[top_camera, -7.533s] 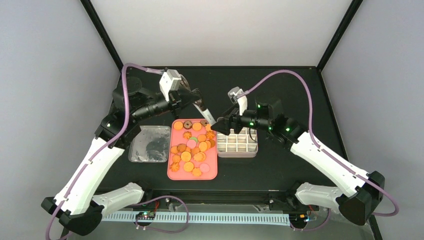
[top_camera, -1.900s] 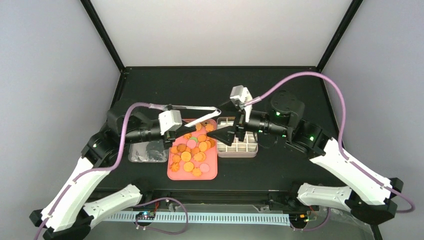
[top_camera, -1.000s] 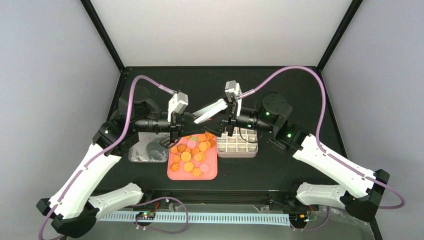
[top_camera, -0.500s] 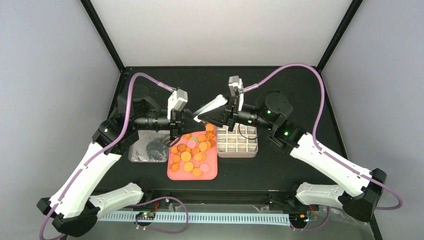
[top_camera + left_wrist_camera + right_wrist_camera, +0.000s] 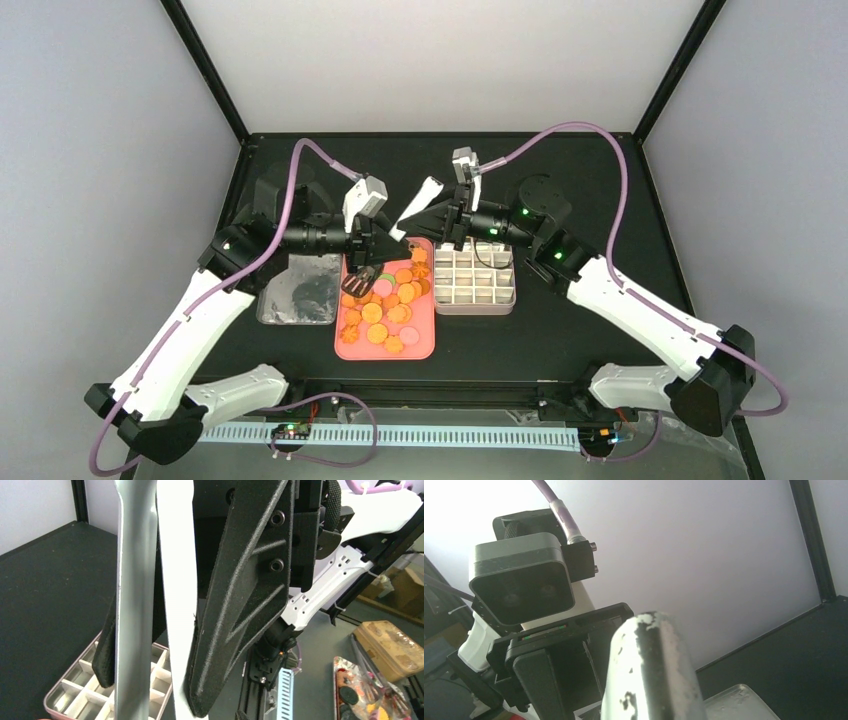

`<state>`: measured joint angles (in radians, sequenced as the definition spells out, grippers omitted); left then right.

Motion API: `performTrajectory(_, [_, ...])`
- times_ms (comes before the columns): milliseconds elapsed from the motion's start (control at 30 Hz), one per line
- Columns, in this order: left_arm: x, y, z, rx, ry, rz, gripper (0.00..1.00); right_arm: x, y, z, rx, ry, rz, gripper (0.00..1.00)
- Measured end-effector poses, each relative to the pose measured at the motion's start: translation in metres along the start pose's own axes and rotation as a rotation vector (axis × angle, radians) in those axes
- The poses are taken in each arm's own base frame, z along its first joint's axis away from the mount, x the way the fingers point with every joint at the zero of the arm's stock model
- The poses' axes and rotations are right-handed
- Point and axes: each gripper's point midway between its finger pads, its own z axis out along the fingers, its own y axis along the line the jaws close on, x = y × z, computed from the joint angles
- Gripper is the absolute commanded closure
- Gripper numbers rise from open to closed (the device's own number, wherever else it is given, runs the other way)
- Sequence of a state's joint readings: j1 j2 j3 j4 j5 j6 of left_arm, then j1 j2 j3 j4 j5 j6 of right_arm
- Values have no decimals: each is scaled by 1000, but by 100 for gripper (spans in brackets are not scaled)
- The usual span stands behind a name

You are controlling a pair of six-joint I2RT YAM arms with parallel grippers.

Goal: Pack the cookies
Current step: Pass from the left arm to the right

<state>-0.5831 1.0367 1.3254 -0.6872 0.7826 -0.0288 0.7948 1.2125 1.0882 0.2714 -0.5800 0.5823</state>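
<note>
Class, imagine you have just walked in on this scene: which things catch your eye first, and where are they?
The scatter of orange cookies on the pink tray at the middle of the table draws the eye first, with the white gridded tin just to its right. Above the tray's far end, the right claw grips a pair of white tongs up in the air.

Top cam: bright, even overhead light, sharp edge to edge. Black table swallows the shadows; cookies read clean in colour. Sheen on the clear tray at 8 o'clock. Left wrist: tongs up close, soft, nearly blown out. Right wrist: wall clipped white toward 10 o'clock, near metal bar blurred.
</note>
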Motion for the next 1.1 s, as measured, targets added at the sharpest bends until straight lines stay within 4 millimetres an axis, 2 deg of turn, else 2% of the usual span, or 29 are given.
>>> performTrajectory(100, [3,4,-1,-18,10,2,95,3,0,3,-22,13,9,66])
performTrajectory(167, [5,7,-1,-28,17,-6,97,6,0,5,-39,21,16,62])
performTrajectory(300, [12,9,0,-22,43,-30,98,9,-5,10,-64,33,25,58])
performTrajectory(633, [22,7,-1,4,87,-78,97,20,-4,15,-142,91,48,58])
performTrajectory(900, [17,-6,-1,92,81,-126,97,15,11,16,-230,113,43,58])
performTrajectory(1100, [14,-5,-4,67,68,-112,97,13,10,19,-232,113,45,55])
